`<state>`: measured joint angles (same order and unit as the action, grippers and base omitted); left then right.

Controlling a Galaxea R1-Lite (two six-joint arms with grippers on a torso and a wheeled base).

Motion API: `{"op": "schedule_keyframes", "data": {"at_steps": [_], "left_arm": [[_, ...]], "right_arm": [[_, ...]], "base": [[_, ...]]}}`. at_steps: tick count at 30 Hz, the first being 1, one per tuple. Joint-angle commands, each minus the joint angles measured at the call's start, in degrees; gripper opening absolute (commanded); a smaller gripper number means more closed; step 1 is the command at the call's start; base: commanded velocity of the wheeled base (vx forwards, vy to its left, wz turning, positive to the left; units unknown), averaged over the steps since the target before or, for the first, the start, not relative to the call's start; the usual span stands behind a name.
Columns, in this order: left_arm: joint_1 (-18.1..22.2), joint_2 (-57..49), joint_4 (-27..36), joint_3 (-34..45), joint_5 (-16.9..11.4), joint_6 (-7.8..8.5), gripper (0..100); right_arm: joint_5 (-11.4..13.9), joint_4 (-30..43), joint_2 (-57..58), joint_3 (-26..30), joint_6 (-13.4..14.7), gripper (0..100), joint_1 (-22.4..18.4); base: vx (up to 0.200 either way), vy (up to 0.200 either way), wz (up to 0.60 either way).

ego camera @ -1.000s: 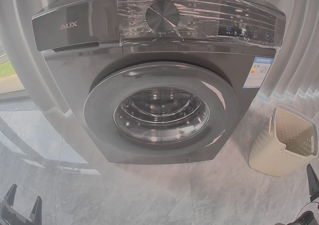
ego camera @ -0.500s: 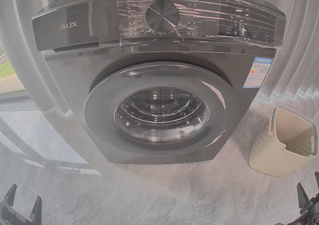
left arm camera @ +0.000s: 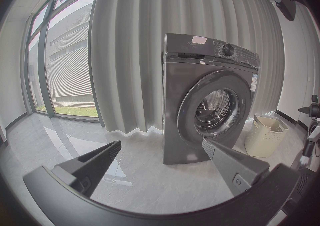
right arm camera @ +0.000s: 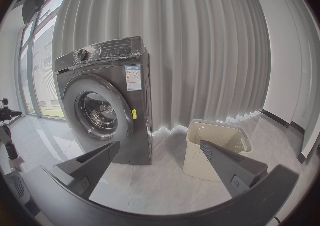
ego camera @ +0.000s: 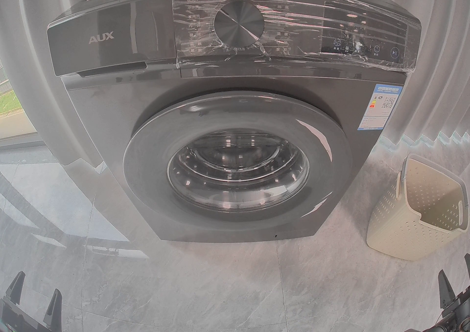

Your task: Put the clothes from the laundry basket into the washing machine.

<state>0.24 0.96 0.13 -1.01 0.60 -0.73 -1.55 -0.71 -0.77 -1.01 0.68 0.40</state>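
**Head view.** The washing machine [ego camera: 235, 102] fills the centre, its round door [ego camera: 237, 166] flush against the front and the steel drum visible through the glass. The laundry basket [ego camera: 391, 230], cream and perforated, stands upright on the grey tiled floor [ego camera: 196, 289] at 4 o'clock from the door, close to the machine's corner but apart from it. Whether clothes lie in its depth cannot be told. The left hand [ego camera: 35, 294] sits at 7 o'clock and the right hand [ego camera: 456, 276] at 4 o'clock, both well above the floor with fingers parted.

**Left wrist view.** The left hand [left arm camera: 160, 143] has its two dark fingers [left arm camera: 90, 163] spread wide, holding nothing. Beyond them stand the washing machine [left arm camera: 180, 103] and, just beside its labelled side, the laundry basket [left arm camera: 265, 136]. A pleated curtain [left arm camera: 133, 53] hangs behind.

**Right wrist view.** The right hand [right arm camera: 160, 143] is likewise spread wide, grasping nothing. The laundry basket [right arm camera: 200, 163] stands near one finger [right arm camera: 233, 166], with the washing machine [right arm camera: 100, 80] beside it.
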Motion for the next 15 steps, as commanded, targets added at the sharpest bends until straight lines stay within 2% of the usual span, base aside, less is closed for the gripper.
{"op": "schedule_keyframes", "data": {"at_steps": [1,4,5,15], "left_arm": [[0.0,-1.0,0.0,1.0,0.0,-0.24,100],[0.0,-1.0,0.0,1.0,0.0,-0.24,100],[0.0,-1.0,0.0,1.0,0.0,-0.59,100],[-0.1,-1.0,0.0,0.9,0.0,-1.38,100]], "right_arm": [[3.0,0.4,0.1,1.0,-2.2,100,-0.1],[2.4,0.3,0.1,1.0,-1.8,100,-0.1],[1.2,0.3,0.2,1.0,0.1,100,-0.1],[0.8,0.3,0.2,1.0,-0.5,100,-0.1]], "base": [[0.0,0.0,0.0],[0.0,0.0,0.0],[0.0,0.0,0.0],[0.0,0.0,0.0]]}}
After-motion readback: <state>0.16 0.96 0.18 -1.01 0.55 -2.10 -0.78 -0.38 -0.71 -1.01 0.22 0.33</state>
